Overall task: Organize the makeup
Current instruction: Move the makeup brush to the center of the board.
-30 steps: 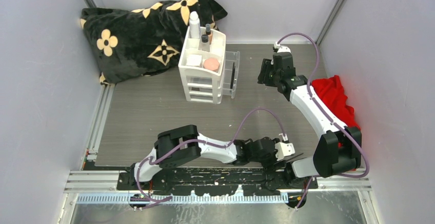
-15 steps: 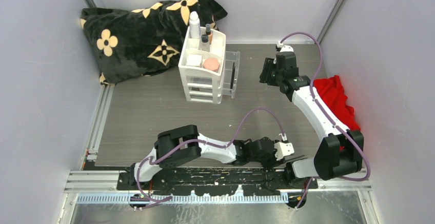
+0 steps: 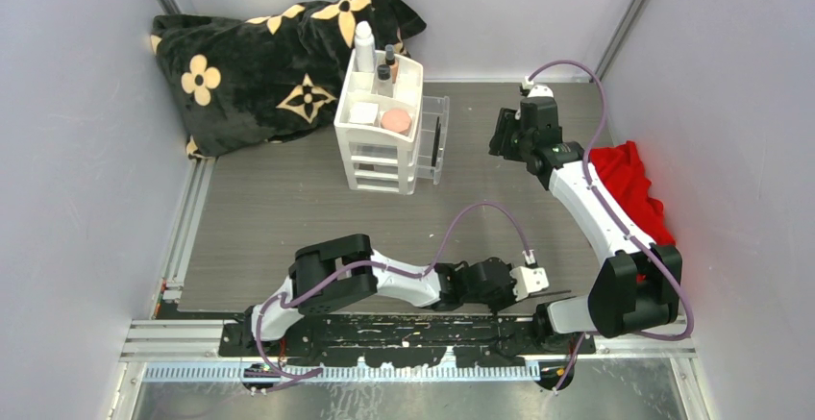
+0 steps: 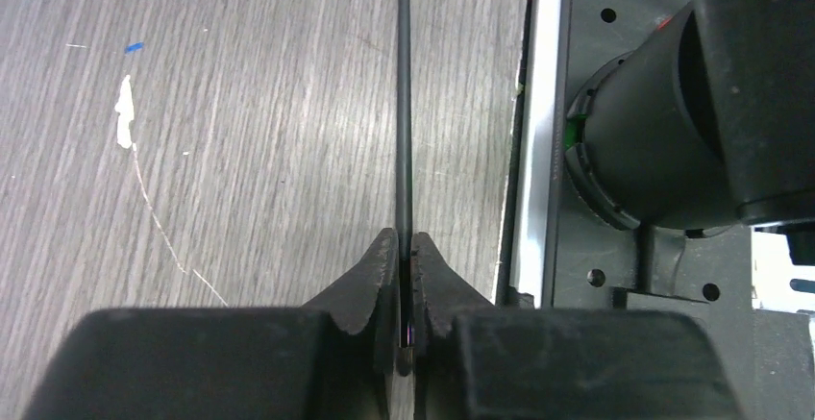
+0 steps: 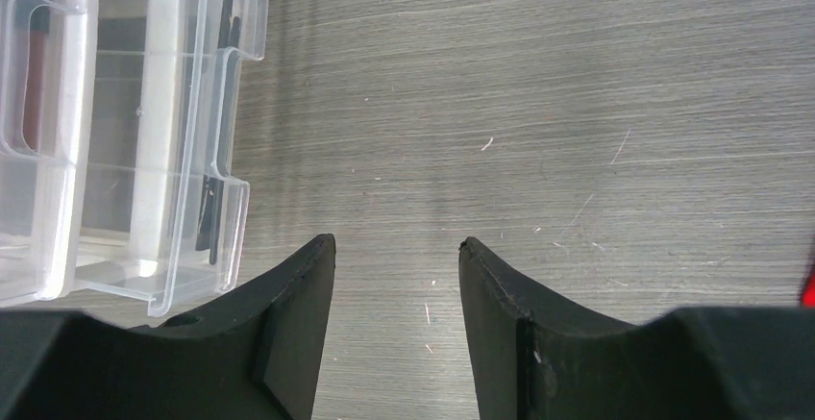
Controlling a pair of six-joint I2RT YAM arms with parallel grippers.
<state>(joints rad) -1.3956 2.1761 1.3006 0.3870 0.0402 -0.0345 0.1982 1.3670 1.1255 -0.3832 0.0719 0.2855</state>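
My left gripper (image 3: 541,287) lies low near the table's front edge, just left of the right arm's base. It is shut on a thin black pencil (image 4: 404,103), which runs straight out from the closed fingertips (image 4: 382,257) along the table. My right gripper (image 5: 396,242) is open and holds nothing. It hovers over the table just right of the clear pulled-out drawers (image 5: 144,151), which hold black pencils (image 5: 207,209) and a dark red tube (image 5: 32,84). On the white drawer unit (image 3: 380,156) stand a white bottle (image 3: 364,47), a tan bottle (image 3: 391,58), a white box (image 3: 362,112) and a pink compact (image 3: 395,119).
A black blanket with tan flowers (image 3: 269,64) is bunched at the back left. A red cloth (image 3: 629,185) lies against the right wall behind the right arm. The metal rail and the right arm's base (image 4: 663,141) sit close beside the pencil.
The left jaws have closed onto the thin black pencil. The right gripper has shifted slightly right and back, still open.
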